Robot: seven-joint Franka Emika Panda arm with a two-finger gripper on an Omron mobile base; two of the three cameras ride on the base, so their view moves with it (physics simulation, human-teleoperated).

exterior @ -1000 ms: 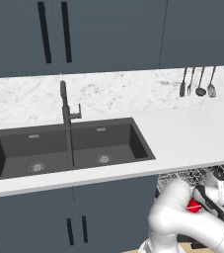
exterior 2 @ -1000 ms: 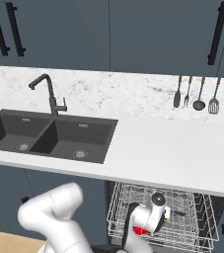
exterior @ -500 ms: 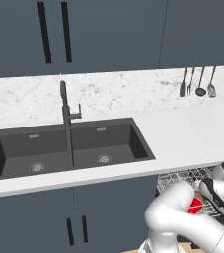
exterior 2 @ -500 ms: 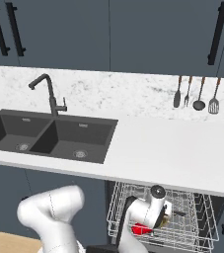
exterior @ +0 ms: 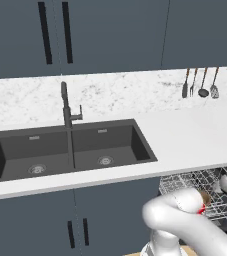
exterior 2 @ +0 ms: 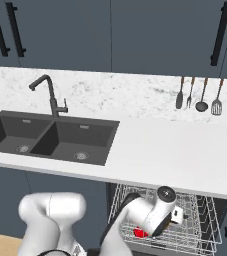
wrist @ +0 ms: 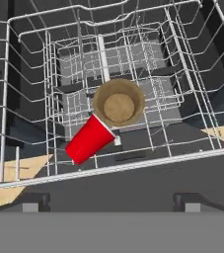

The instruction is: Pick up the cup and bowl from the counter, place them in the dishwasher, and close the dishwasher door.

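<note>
1. Hovering over the pulled-out rack, the tool [wrist: 111, 201] stands with its jaws spread wide and nothing between them; its two dark tips rise at the bottom of the hand view.
2. Compared with a second ago, the hand has lifted a little from the rack in both base views, and the jaws have stayed fully spread throughout. Judgement: the bowl is released, not carried.
3. Directly under the hand, the bowl [wrist: 118, 103] sits upright in the wire rack, its darker inside facing up.
4. The red cup [wrist: 90, 139] lies on its side in the same rack, its open end touching the bowl's rim.
5. Both lie within the dishwasher [exterior 2: 195, 225] rack, which stands drawn out below the counter edge in the right base view.
6. Farther off, the counter [exterior 2: 175, 150] carries neither cup nor bowl.
7. Judgement: both placements look complete. The remaining step is closing the dishwasher door; the arm must clear the rack first, or it may snag the wires.
</note>
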